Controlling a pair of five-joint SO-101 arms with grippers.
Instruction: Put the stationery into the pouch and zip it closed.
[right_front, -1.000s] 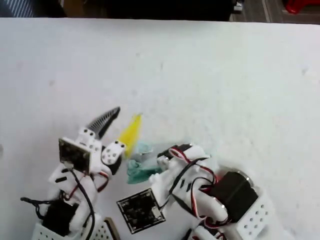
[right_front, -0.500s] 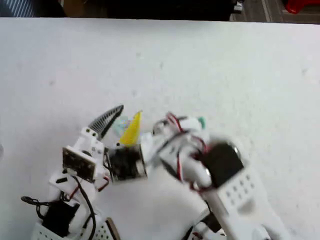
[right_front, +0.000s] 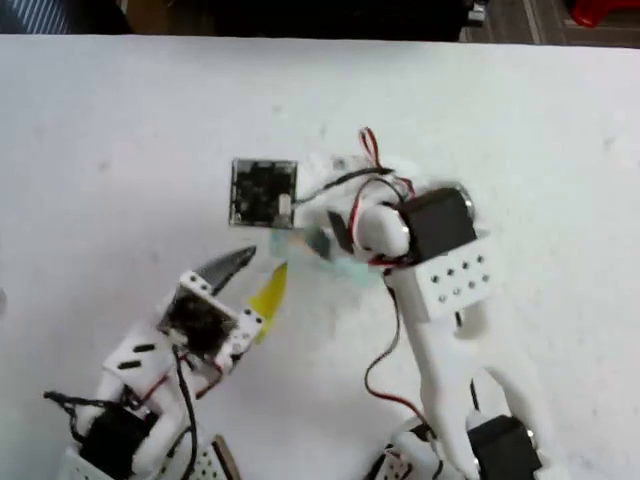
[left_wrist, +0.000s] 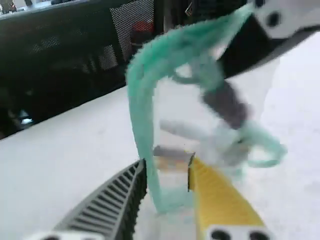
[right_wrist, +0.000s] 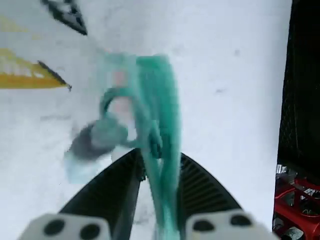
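Pouch (right_wrist: 162, 95) first: it hangs from my right pincer (right_wrist: 157, 157), whose two black fingers are clamped together on its teal edge, so the clear body droops away beyond the tips, over the white table (right_front: 520, 120). Inside the clear wall, just past those fingertips, sits a grey-mauve lump (right_wrist: 85, 142), too blurred for me to name; paler pieces lie beside it.

My left pincer (left_wrist: 167, 170) stands apart, the ribbed grey finger (left_wrist: 117, 202) on one side and the yellow finger (left_wrist: 217, 200) on the other, with a plain gap between them. The low end of the pouch dangles right in front of that gap, close to both tips; whether it touches either one I cannot tell. Seen from above, my left pincer points toward my right one, the two near each other, the pouch between them.
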